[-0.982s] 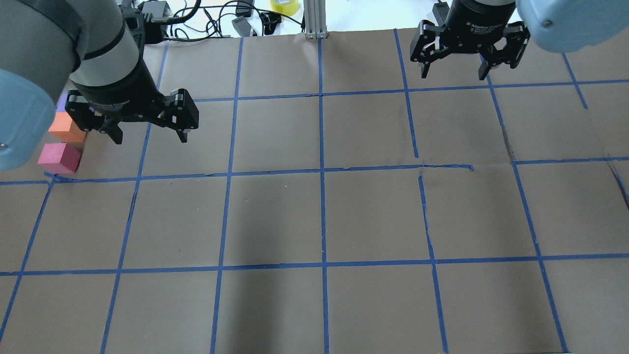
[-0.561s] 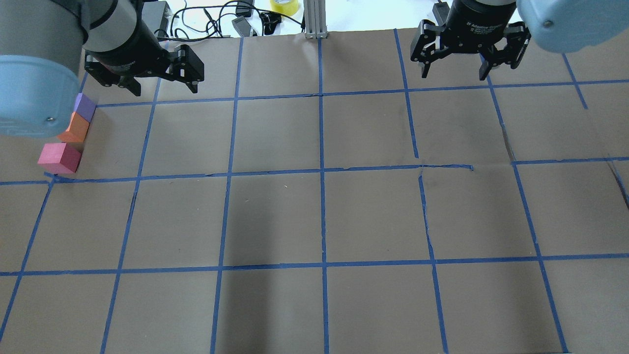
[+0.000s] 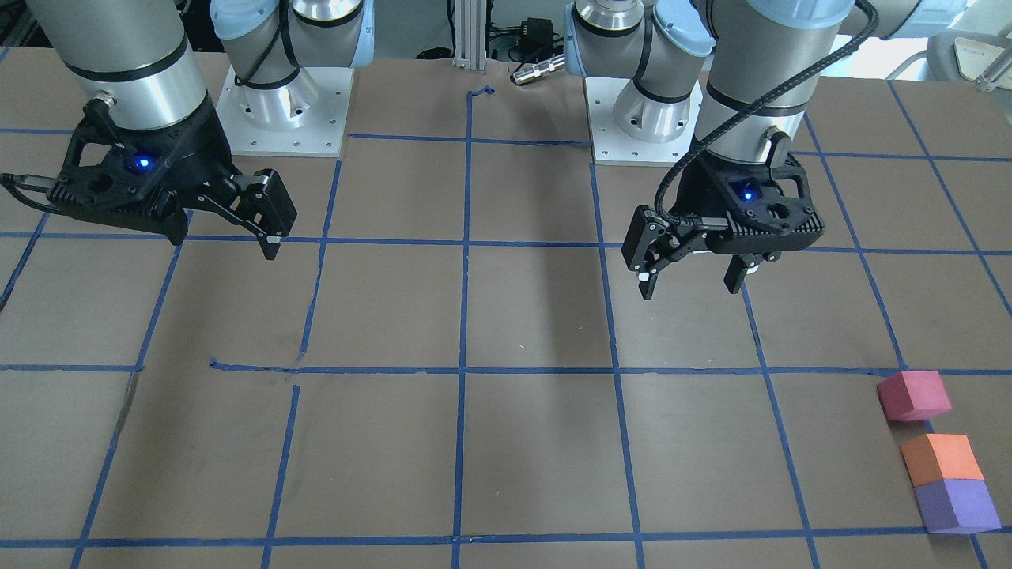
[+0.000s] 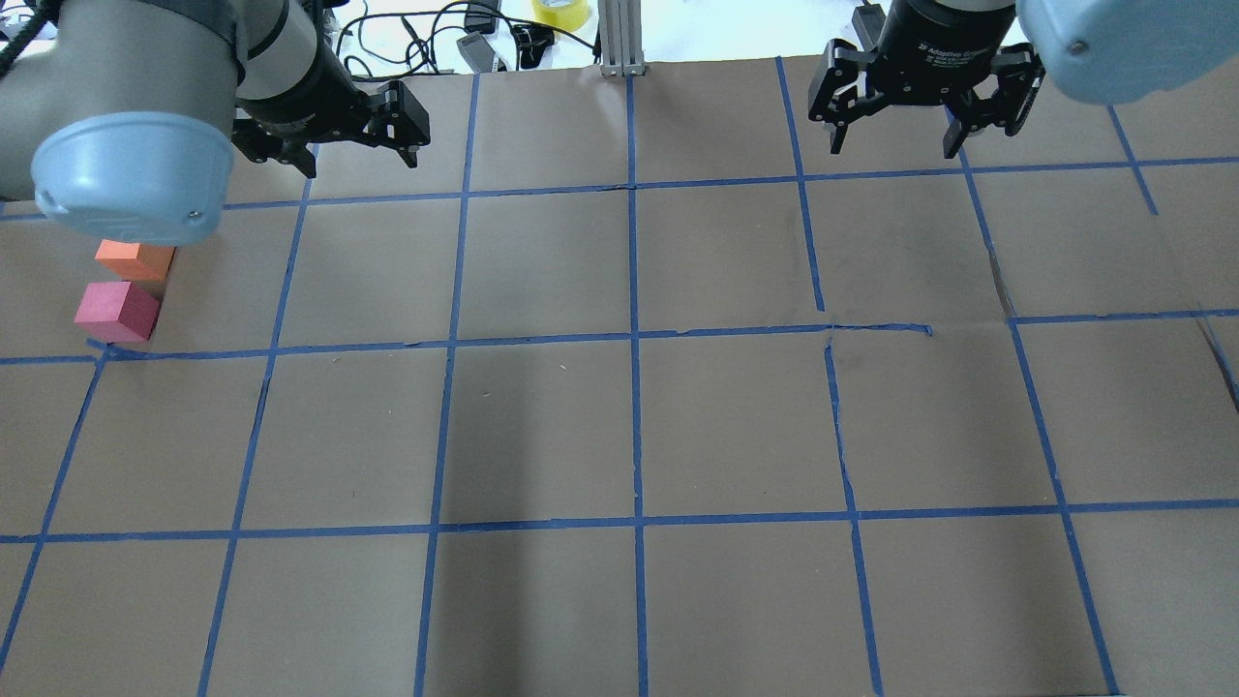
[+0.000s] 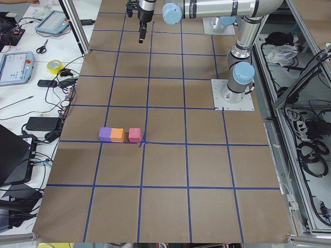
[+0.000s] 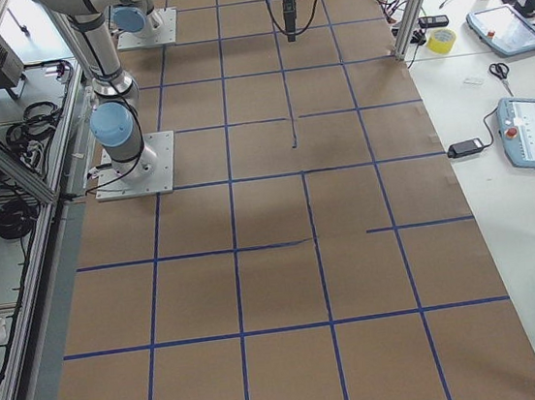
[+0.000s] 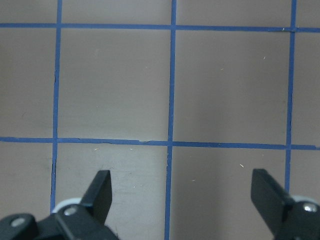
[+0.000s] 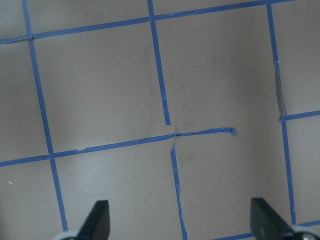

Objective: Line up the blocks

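Observation:
Three blocks lie in a row near the right edge of the front-facing view: pinkish-red block (image 3: 913, 395), orange block (image 3: 942, 458), purple block (image 3: 955, 506); orange and purple touch, and the pinkish-red sits a small gap away. Overhead, the pinkish-red block (image 4: 118, 312) and orange block (image 4: 135, 259) show, and my left arm's elbow hides the purple one. The exterior left view shows all three, the orange block (image 5: 118, 135) in the middle. My left gripper (image 4: 361, 166) (image 3: 689, 288) is open and empty, well away from the blocks. My right gripper (image 4: 892, 148) (image 3: 225, 243) is open and empty over the other side.
Brown paper with a blue tape grid (image 4: 634, 334) covers the table. Cables, a yellow tape roll (image 4: 561, 12) and an aluminium post (image 4: 619, 39) sit at the far edge. The two arm bases (image 3: 285, 103) (image 3: 644, 118) stand at the robot's side.
My left gripper has moved away from the blocks toward the table's far edge, staying open. Its elbow now hides the purple block overhead. The right arm and the blocks have not moved.

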`<state>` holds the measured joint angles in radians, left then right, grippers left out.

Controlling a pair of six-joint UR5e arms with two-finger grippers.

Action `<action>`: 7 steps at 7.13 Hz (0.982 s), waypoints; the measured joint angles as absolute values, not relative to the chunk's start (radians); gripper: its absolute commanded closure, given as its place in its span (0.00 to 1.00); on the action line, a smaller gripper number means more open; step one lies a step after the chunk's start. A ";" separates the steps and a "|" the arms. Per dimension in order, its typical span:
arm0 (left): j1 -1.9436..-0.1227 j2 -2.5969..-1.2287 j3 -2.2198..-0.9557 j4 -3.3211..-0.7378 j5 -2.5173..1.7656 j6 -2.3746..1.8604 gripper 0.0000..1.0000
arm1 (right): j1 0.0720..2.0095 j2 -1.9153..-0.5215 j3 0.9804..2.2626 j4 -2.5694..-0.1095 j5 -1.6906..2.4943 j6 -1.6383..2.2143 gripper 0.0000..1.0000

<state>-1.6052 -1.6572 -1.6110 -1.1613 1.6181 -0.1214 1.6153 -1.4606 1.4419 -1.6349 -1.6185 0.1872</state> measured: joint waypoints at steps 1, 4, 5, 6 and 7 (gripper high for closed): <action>-1.605 -1.664 -1.609 -1.150 1.619 -0.127 0.00 | 1.615 -1.460 1.442 -1.635 -1.618 0.187 0.00; -1.604 -1.682 -1.615 -1.144 1.615 -0.116 0.00 | 1.615 -1.458 1.442 -1.636 -1.617 0.187 0.00; -1.603 -1.687 -1.617 -1.143 1.617 -0.112 0.00 | 1.615 -1.458 1.442 -1.637 -1.617 0.187 0.00; -1.602 -1.688 -1.613 -1.145 1.617 -0.108 0.00 | 1.615 -1.457 1.442 -1.638 -1.617 0.187 0.00; -1.600 -1.689 -1.605 -1.150 1.615 -0.104 0.00 | 1.615 -1.458 1.442 -1.638 -1.617 0.187 0.00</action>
<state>-1.5995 -1.6890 -1.6051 -1.1499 1.6147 -0.1036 1.6148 -1.4576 1.4419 -1.6380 -1.6168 0.1872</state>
